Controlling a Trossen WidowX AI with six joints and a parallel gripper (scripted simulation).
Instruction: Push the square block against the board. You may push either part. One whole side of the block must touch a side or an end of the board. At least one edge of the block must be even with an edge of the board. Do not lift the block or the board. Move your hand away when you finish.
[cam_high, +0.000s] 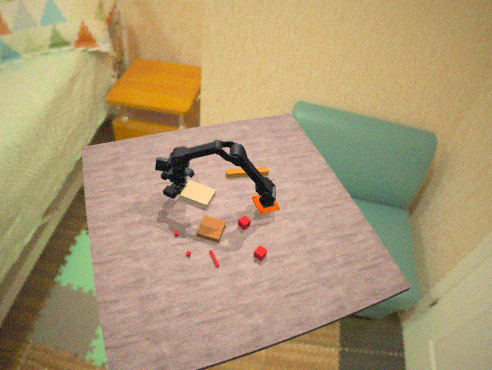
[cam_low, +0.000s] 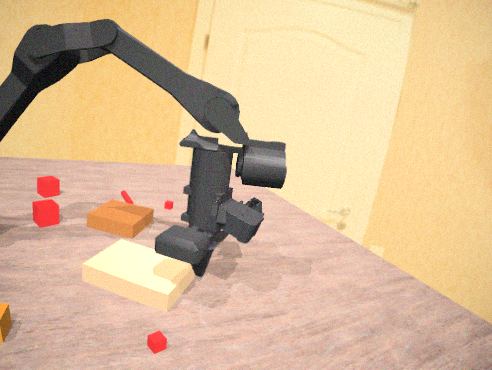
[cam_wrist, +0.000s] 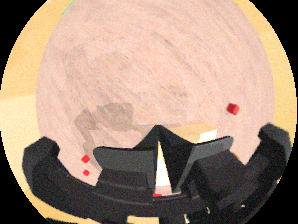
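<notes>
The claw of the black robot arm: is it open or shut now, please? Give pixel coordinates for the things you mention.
Shut, with nothing held. In the wrist view the tips of the claw (cam_wrist: 158, 131) (cam_low: 200, 270) meet, and no object sits between them.

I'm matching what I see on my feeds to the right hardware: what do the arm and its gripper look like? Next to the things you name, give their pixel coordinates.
The arm (cam_high: 202, 149) (cam_low: 165, 75) is matte black to dark grey, with rounded joint housings and smooth, tapering links. The gripper (cam_low: 200, 272) (cam_wrist: 159, 145) is the same dark colour, with blocky finger carriers and angular, pointed fingers. I can't make out any cables or markings.
</notes>
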